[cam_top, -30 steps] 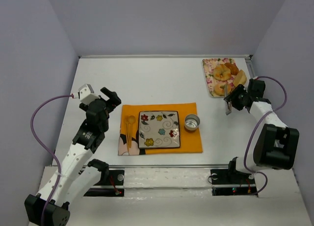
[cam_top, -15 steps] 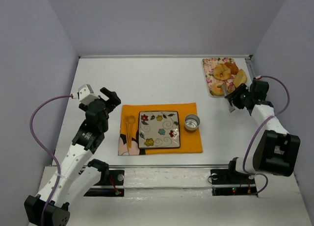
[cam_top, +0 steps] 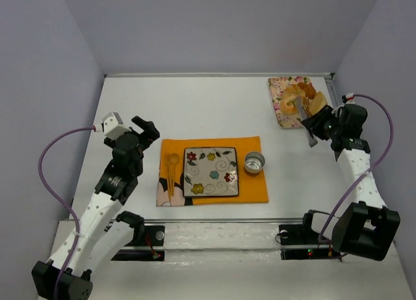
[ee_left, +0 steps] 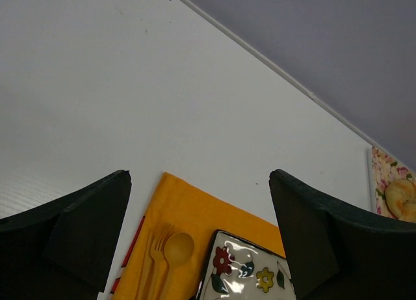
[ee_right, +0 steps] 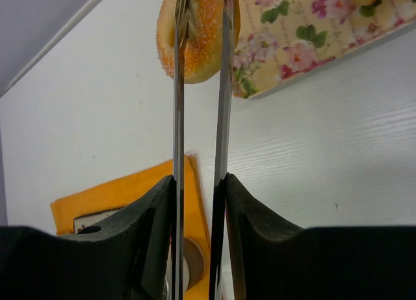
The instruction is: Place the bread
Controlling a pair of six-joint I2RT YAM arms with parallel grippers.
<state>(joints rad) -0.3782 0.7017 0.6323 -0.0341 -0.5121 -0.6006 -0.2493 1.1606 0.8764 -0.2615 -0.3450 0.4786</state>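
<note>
Bread [ee_right: 201,40]: sugared ring, likely light, soft; nip gently across ring wall.
Right claw [ee_right: 198,183]: squeezing tongs [ee_right: 177,118] onto bread, 2 o'clock.
Left claw [ee_left: 198,176]: spread, empty.

Bread [ee_right: 195,33]: golden crust, rough, gritty with sugar-like grains.
Tongs [ee_right: 222,85]: thin bare metal, smooth, dull sheen.
Tray [ee_right: 305,40]: floral print, matt.
Table [ee_right: 312,157]: white, matt, finely ribbed.
Mat [ee_left: 195,209]: orange cloth, matt.
Plate [ee_left: 247,267]: glazed, glossy, painted flowers.
Spoon [ee_left: 178,248]: orange, smooth, slight sheen.
Cup [cam_top: 254,162]: shiny metal.
Right gripper [ee_right: 198,189]: black plastic, matt.
</note>
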